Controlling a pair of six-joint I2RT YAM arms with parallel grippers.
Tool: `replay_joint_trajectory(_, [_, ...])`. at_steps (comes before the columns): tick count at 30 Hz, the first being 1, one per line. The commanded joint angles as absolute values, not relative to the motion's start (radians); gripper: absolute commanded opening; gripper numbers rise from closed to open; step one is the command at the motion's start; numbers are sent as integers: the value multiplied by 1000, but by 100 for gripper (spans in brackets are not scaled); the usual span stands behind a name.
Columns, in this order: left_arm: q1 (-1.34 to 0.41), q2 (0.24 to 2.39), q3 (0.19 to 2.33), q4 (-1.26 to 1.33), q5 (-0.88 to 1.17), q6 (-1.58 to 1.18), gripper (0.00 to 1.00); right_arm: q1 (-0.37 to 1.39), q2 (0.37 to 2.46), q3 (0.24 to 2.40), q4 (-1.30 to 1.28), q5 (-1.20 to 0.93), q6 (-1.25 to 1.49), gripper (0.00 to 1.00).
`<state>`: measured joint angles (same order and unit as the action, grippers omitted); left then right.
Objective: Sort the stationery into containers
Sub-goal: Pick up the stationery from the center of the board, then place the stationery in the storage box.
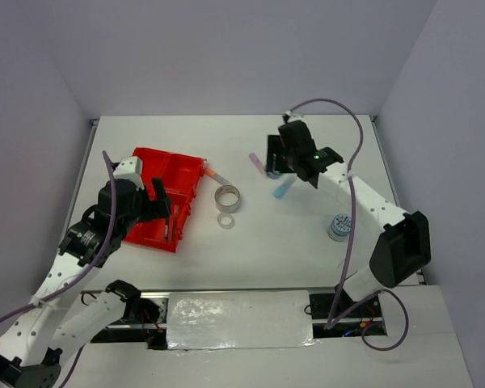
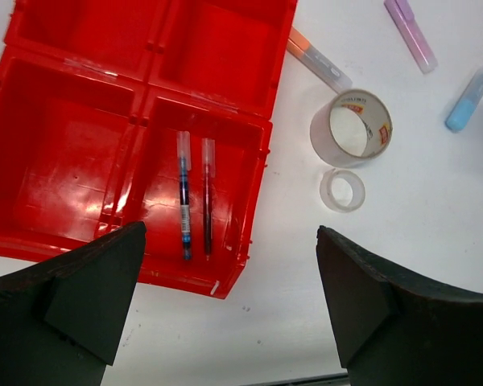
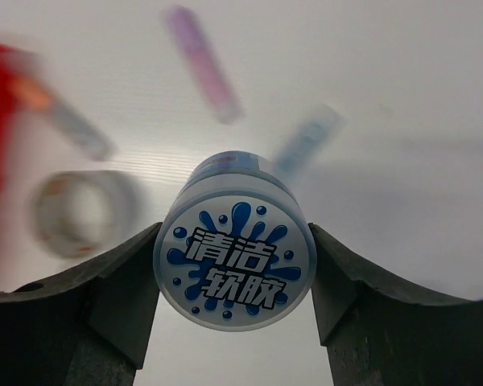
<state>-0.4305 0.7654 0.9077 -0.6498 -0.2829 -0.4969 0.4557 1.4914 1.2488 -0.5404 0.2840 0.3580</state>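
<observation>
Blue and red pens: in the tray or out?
In. The blue pen and red pen lie side by side on the floor of one compartment of the red tray.

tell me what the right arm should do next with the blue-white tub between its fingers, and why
Probably carry it left toward the red tray and over a bare compartment. The right gripper has its fingers against both sides of the blue-white tub, so it looks held, while the tray holds only two pens, both in one compartment.

Bright even light; blurry right-wrist background.
</observation>
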Motion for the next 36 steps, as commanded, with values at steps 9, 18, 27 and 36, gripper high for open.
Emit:
replay_joint_trajectory(9, [-376, 635, 890, -614, -364, -512, 99, 710, 1988, 1757, -135, -95, 348, 0])
replay_joint_trajectory(18, [-364, 637, 888, -609, -342, -506, 99, 784, 2221, 2068, -245, -22, 311, 0])
replay_joint_trajectory(27, [-350, 632, 884, -594, -307, -497, 99, 822, 2174, 1996, -195, 34, 290, 0])
replay_joint_trajectory(36, [-350, 646, 881, -591, -285, -494, 99, 833, 2359, 2249, -284, 26, 229, 0])
